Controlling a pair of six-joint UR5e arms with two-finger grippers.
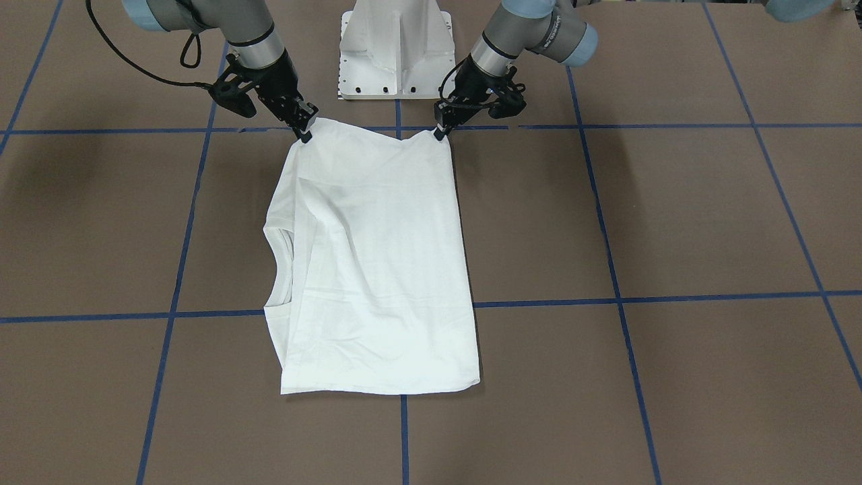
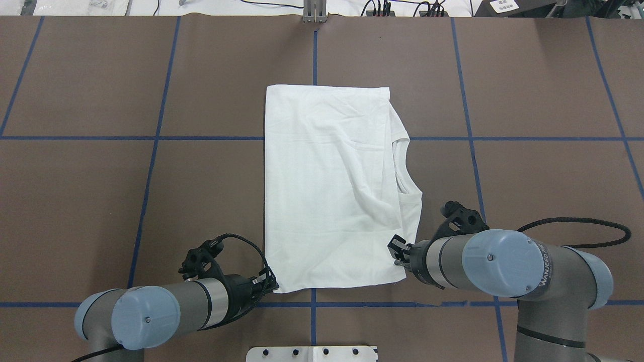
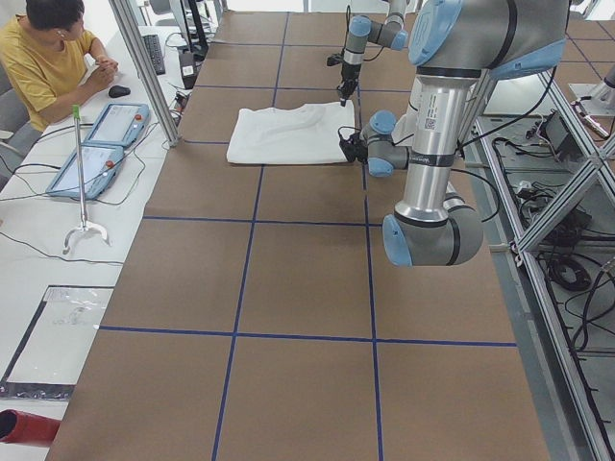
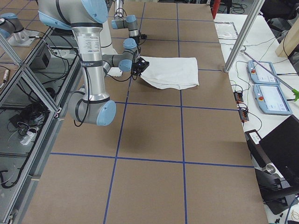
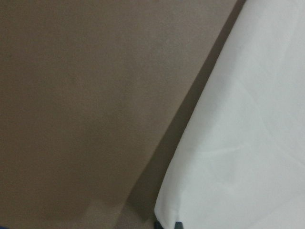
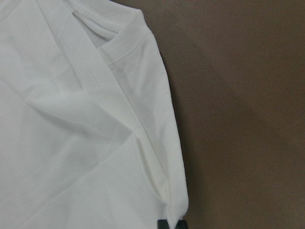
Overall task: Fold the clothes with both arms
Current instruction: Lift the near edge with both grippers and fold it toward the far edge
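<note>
Shirt [image 1: 377, 269] is lying folded into a rectangle on the table [image 1: 673, 215], straight out in front of the base [image 1: 396, 54]. Collar opening [image 1: 279, 266] is facing the right arm's side. Left gripper [image 1: 441, 133] and right gripper [image 1: 304, 133] are each pinching one of the two corners nearest the base, fingers narrow on cloth.

bright, even light from above; soft shadows on the table [image 1: 673, 215] at the front view's upper left. the white t-shirt [image 1: 377, 269] glares; wrist views are blurry.
</note>
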